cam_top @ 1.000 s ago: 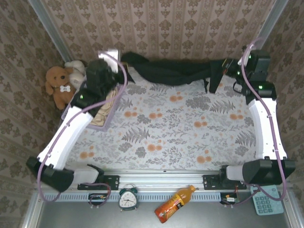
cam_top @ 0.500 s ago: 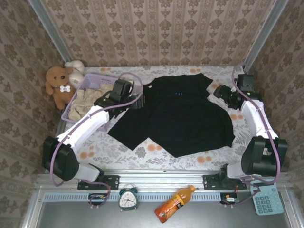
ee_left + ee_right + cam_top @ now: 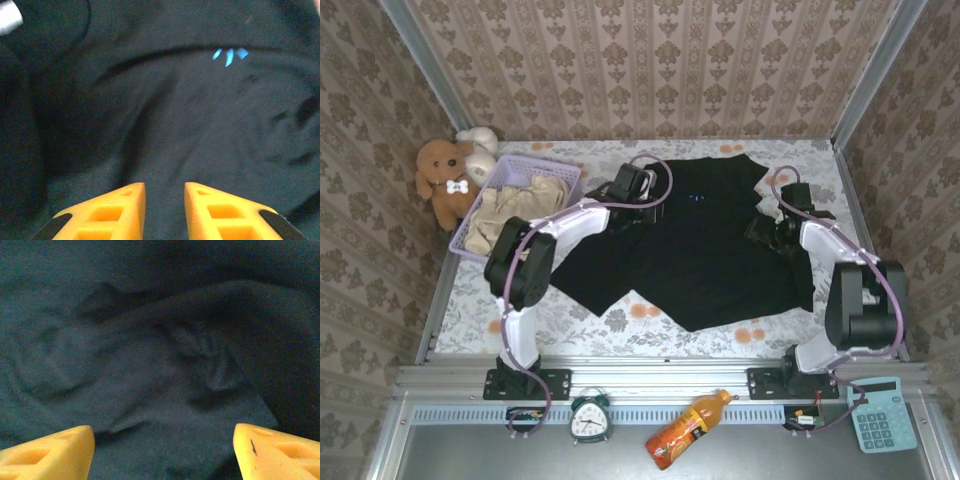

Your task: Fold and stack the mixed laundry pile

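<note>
A large black garment point(image 3: 705, 255) lies spread flat across the middle of the table, its light-blue starburst mark point(image 3: 695, 197) near the back. My left gripper point(image 3: 658, 205) moves low over the garment's upper left part. In the left wrist view its yellow fingers point(image 3: 125, 210) stand a narrow gap apart with flat black cloth point(image 3: 165, 125) under them and the blue mark point(image 3: 229, 55) ahead. My right gripper point(image 3: 765, 230) moves over the garment's right side, open wide above wrinkled black cloth point(image 3: 165, 370), nothing between its fingers point(image 3: 55, 452). A cream-beige garment point(image 3: 515, 212) lies in the basket.
The lavender mesh basket point(image 3: 567, 177) stands at the back left, with brown and white teddy bears point(image 3: 442, 180) beside it against the wall. A clock point(image 3: 590, 420), an orange bottle point(image 3: 688, 428) and a calculator point(image 3: 880, 415) lie on the near ledge.
The black garment, held up along the back a second ago, now lies flat. Both grippers have let go and moved inward onto it; the left jaws have opened only partway.
</note>
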